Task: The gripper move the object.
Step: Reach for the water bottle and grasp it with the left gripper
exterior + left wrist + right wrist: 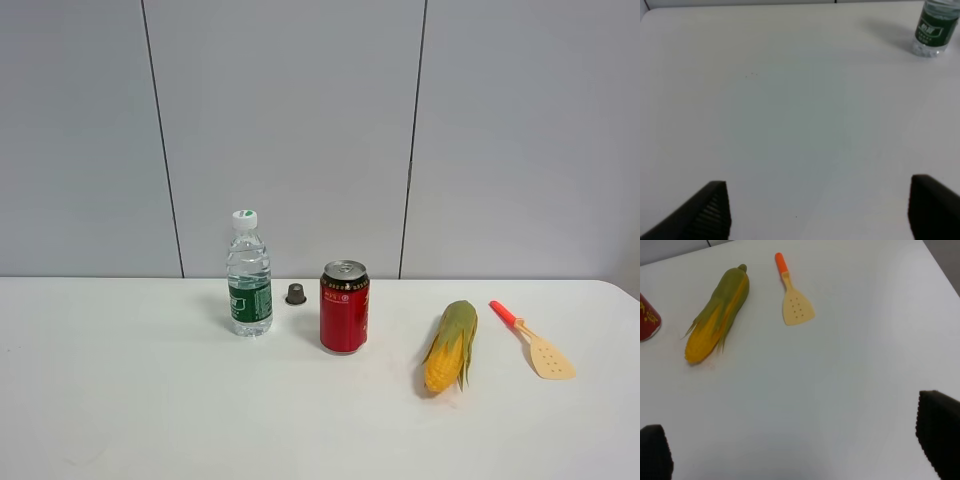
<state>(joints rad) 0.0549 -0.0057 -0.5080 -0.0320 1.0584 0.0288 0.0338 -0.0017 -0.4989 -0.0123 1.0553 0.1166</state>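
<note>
A clear water bottle (249, 275) with a white cap and dark green label stands upright on the white table (150, 400), left of centre. Its lower part also shows far off in the left wrist view (934, 31). My left gripper (820, 210) is open and empty, its two black fingertips (710, 210) wide apart over bare table, well short of the bottle. My right gripper (800, 455) is open and empty over bare table, near the corn. Neither arm shows in the exterior high view.
A red can (344, 306) stands right of the bottle, with a small dark cap-like piece (295, 294) between and behind them. An ear of corn (452, 346) and an orange-handled spatula (532, 341) lie at the right. A grey panelled wall backs the table.
</note>
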